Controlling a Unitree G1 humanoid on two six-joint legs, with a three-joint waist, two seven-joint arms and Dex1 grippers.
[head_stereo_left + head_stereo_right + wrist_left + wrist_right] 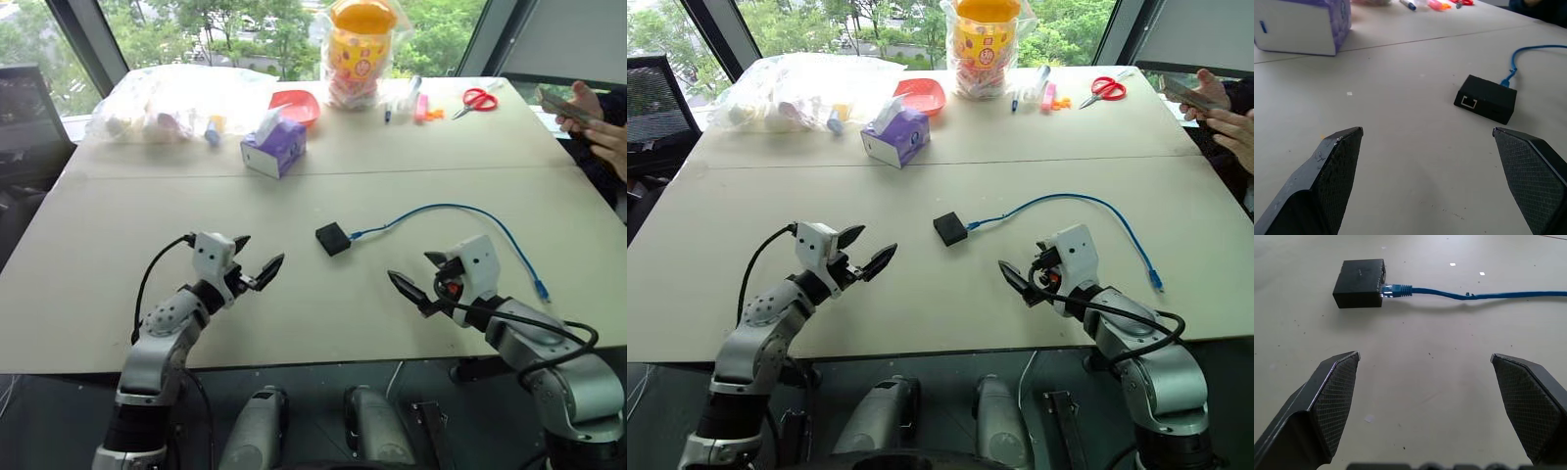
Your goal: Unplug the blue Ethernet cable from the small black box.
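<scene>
Both jaws gape empty: left gripper (257,262), right gripper (418,277). Mid-frame on the worktop (294,313), small black box (332,238) holds blue Ethernet cable (460,209); pin box, pinch plug, pull straight.

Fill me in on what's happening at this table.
A humanoid robot is set to unplug the blue Ethernet cable from the small black box; the plug is in its port. The left gripper and right gripper hover on either side, fingers open, touching nothing. A person's hands hold a phone at the table's far right.
</scene>
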